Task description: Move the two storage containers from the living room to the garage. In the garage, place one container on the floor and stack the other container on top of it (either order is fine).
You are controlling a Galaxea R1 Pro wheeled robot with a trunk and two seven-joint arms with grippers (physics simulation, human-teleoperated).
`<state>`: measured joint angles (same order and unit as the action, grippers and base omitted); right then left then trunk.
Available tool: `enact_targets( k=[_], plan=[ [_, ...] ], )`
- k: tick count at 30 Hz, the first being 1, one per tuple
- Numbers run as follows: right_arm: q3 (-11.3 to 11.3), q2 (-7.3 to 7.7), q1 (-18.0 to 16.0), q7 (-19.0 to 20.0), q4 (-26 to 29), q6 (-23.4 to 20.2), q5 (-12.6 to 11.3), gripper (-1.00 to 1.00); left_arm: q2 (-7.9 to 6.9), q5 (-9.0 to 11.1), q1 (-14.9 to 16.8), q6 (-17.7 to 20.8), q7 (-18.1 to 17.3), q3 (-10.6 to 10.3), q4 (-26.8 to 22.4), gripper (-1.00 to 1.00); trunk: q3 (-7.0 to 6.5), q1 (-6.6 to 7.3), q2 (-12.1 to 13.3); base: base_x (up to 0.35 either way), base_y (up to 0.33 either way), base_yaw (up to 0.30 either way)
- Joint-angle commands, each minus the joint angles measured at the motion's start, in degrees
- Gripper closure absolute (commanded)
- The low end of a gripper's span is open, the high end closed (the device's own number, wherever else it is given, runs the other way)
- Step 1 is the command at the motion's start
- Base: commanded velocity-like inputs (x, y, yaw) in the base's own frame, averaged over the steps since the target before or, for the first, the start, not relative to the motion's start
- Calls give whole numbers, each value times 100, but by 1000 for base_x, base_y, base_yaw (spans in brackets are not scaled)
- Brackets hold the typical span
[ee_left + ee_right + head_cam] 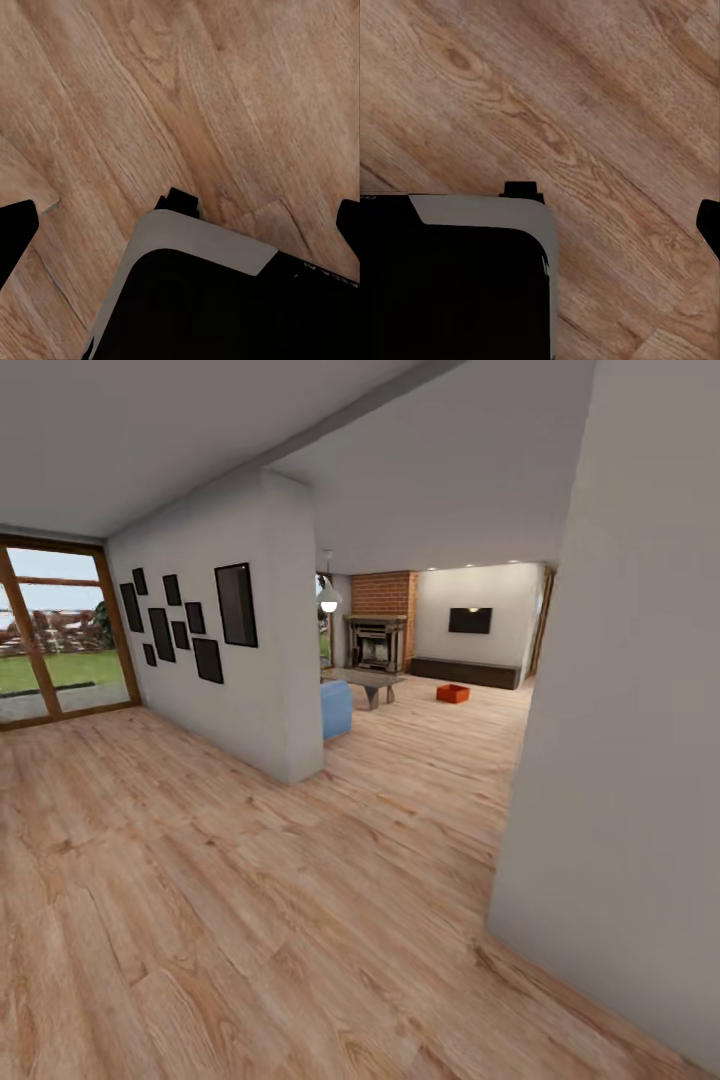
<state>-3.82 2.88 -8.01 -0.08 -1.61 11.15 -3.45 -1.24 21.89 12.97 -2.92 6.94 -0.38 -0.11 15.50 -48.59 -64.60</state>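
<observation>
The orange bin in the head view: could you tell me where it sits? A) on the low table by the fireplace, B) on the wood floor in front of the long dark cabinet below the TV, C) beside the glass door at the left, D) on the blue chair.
B: the orange bin rests on the wood floor, just in front of the long dark cabinet under the TV.
</observation>
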Motion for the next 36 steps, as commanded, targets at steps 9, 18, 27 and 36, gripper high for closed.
enact_targets(
  k=[9, 18, 27, 36],
  plan=[
    [-40, 2, -8, -1, -16, 36, -27, -100, 1, 26, 4, -7, 10, -6, 3, -100, 7, -4, -4, 322, 0, 18],
    [-40, 2, -8, -1, -15, 28, -27, -100, 1, 26, 4, -12, 11, -6, 3, -100, 7, -4, -4, 322, 0, 1],
    [-44, 2, -8, -1, -16, 27, -31, -100, 1, 26, 4, -15, 10, -6, 3, -100, 7, -4, -4, 322, 0, 0],
    [-49, 6, -8, -1, -15, 36, -31, -100, 1, 26, 4, -13, 10, -6, 3, -100, 7, -4, -4, 322, 0, 0]
  ],
)
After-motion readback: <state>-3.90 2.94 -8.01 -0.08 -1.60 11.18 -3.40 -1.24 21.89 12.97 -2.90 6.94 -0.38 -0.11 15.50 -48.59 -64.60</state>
